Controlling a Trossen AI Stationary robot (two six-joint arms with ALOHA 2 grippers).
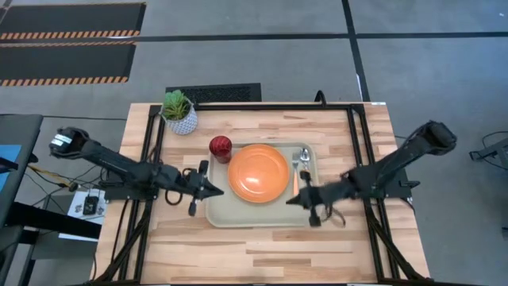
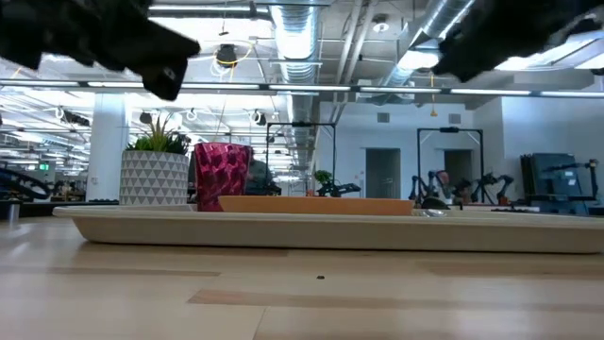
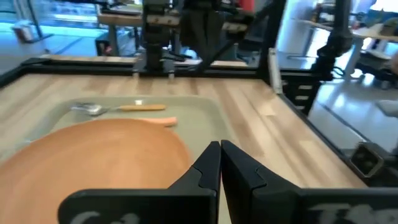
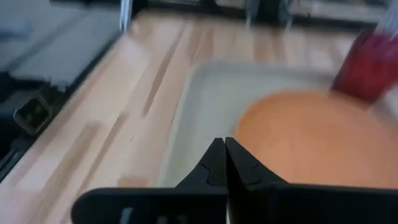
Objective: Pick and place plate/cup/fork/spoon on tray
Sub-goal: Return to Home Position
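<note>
The beige tray (image 1: pixel 222 216) lies at the table's middle. The orange plate (image 1: pixel 259 171) lies flat on it. The fork (image 1: pixel 295 164) and the spoon (image 1: pixel 305 161) lie side by side on the tray, right of the plate. The dark red cup (image 1: pixel 220 147) stands upright at the tray's far left corner. My left gripper (image 1: pixel 218 191) is shut and empty, held above the tray's left rim. My right gripper (image 1: pixel 290 199) is shut and empty, held above the tray's near right part. In the low view both grippers hang well above the tray (image 2: pixel 311 229).
A white patterned pot with a green plant (image 1: pixel 181 113) stands at the table's far left corner. Black frame rails (image 1: pixel 152 143) run along the left and right sides of the table. Bare wood (image 1: pixel 262 254) lies between the tray and the near edge.
</note>
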